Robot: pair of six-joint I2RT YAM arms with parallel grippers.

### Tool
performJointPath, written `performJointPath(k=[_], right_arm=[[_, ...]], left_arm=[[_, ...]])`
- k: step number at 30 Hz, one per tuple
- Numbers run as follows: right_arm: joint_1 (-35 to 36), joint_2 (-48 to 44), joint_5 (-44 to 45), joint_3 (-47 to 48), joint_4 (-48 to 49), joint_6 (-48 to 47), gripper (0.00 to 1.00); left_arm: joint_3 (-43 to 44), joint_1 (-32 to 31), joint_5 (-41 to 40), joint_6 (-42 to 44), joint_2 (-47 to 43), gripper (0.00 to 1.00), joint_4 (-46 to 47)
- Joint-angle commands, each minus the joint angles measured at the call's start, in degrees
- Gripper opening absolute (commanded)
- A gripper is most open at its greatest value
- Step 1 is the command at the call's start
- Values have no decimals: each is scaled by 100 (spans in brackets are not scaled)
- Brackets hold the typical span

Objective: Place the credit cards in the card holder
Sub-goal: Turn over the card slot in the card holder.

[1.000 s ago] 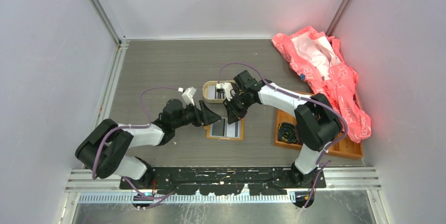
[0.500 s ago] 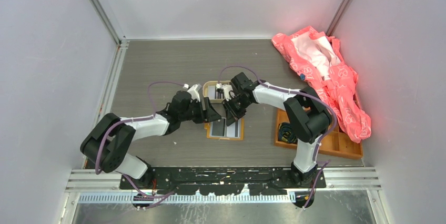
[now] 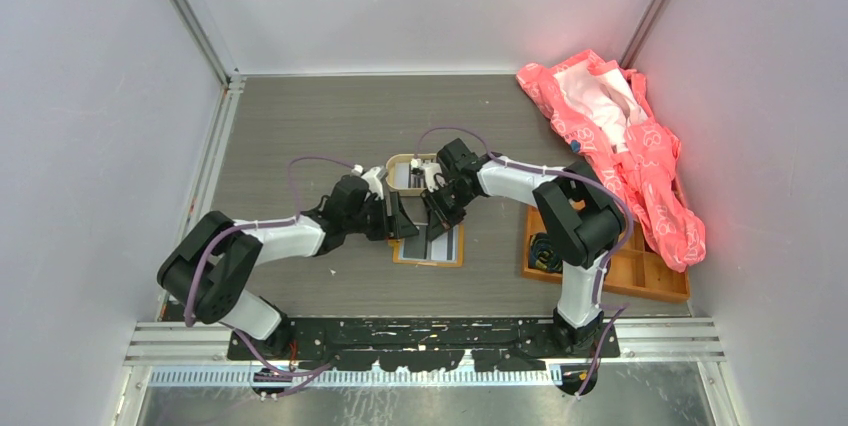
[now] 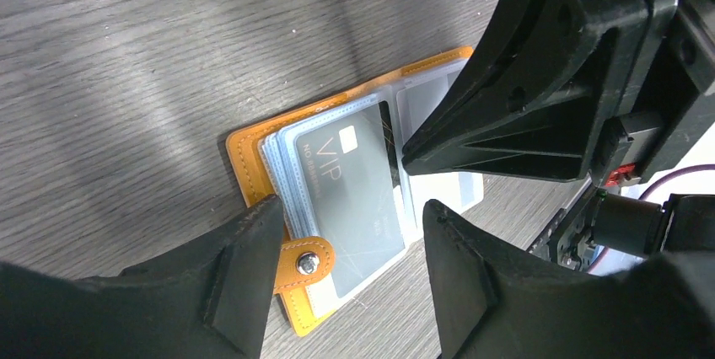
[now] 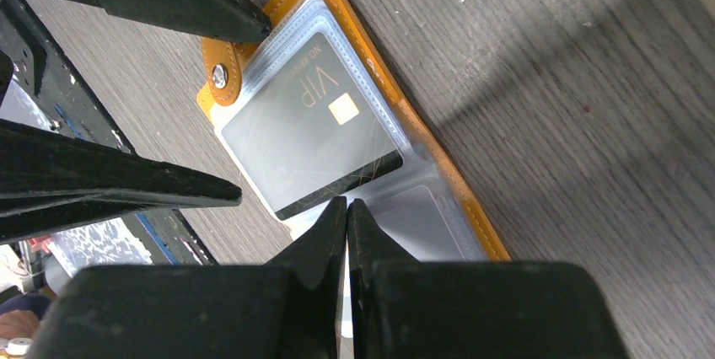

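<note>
Grey wood-grain tabletop (image 3: 300,126). At the far right lies crumpled pink printed cloth (image 3: 620,136); its print is too small to read. It covers the far end of an orange wooden tray (image 3: 660,281), and a dark coiled item in one near compartment cannot be made out.

Left gripper (image 4: 350,216): jaws wide, one finger on each side of the card holder's strap end, just above it; contact not certain.
Right gripper (image 5: 346,203): jaws drawn together, tips at the dark card's edge near the fold. Cannot tell whether they pinch sleeve film.

Oval beige tin (image 3: 405,174) sits just behind both grippers, contents partly hidden.

Card holder (image 4: 244,157) lies open and flat on the tabletop at centre, between the two grippers, with orange stitched cover and clear sleeves. In the top view both grippers cover much of it.

Dark grey card (image 5: 312,123) sits in the top sleeve, with a gold chip square. It reads "VIP"; the small line beside it starts "NO", the rest illegible.

Round metal snap stud (image 4: 307,264) sits on the orange strap.
</note>
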Motion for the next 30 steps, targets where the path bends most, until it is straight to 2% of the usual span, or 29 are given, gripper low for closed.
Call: performJointPath(k=[1,5,20,30], right_arm=[[-18,74,-11,199,27,18,8],[-23,78,-36,216,-36,-37,8],[-23,67,-168,243,-148,-198,8],[-18,86,-197,245,-166,-226,9]], left_arm=[[155,-71,88,60,-132,61,77],[81,-86,97,60,-296,58,174],[-606,-81,36,-27,-1213,58,1020],[-799,-84,182,-211,-935,57,1593]])
